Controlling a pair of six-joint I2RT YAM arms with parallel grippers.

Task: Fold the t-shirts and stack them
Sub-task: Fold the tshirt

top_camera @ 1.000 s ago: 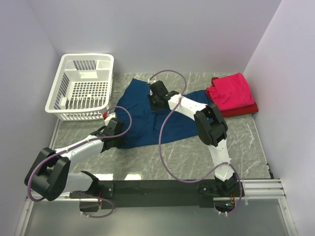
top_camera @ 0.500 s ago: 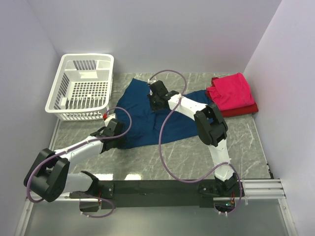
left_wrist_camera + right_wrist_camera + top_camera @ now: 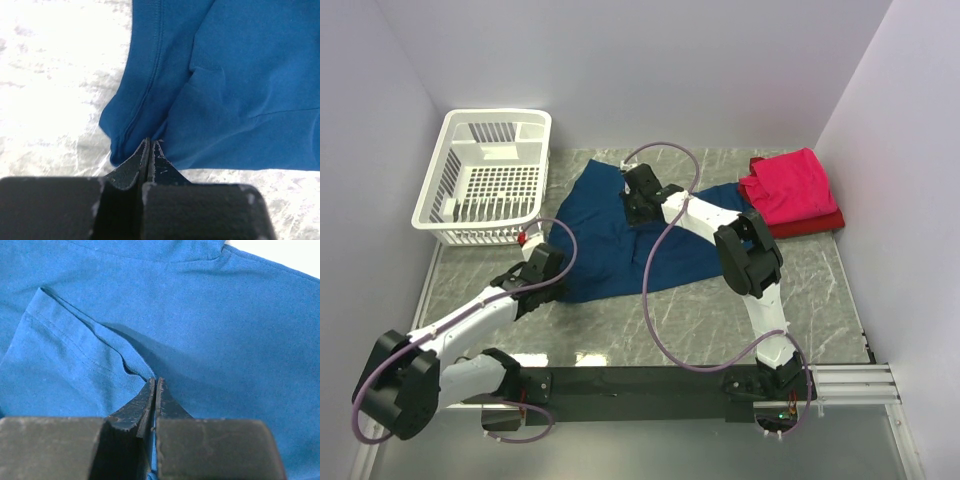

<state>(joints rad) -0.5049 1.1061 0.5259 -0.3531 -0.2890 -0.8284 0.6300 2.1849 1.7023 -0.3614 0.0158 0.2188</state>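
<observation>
The navy blue t-shirt (image 3: 610,240) lies spread and rumpled in the middle of the grey table. My left gripper (image 3: 542,264) is at the shirt's near-left corner. In the left wrist view this left gripper (image 3: 150,142) is shut, its tips pinching a fold by the hem of the shirt (image 3: 240,90). My right gripper (image 3: 638,197) rests on the shirt's far middle. The right wrist view shows the right gripper (image 3: 155,381) shut, with blue cloth of the shirt (image 3: 215,325) caught between the fingers beside a sleeve hem. A folded pinkish-red t-shirt (image 3: 788,184) sits on a darker red one (image 3: 817,224) at the back right.
A white slotted plastic basket (image 3: 485,178) stands at the back left, close to the blue shirt's left edge. A small red-and-white bit (image 3: 524,238) shows by the basket's near corner. Lilac walls close the table on the left, back and right.
My left gripper has closed on the shirt's near-left corner, and the left arm has shifted a little to the left. The right arm has stayed still.
</observation>
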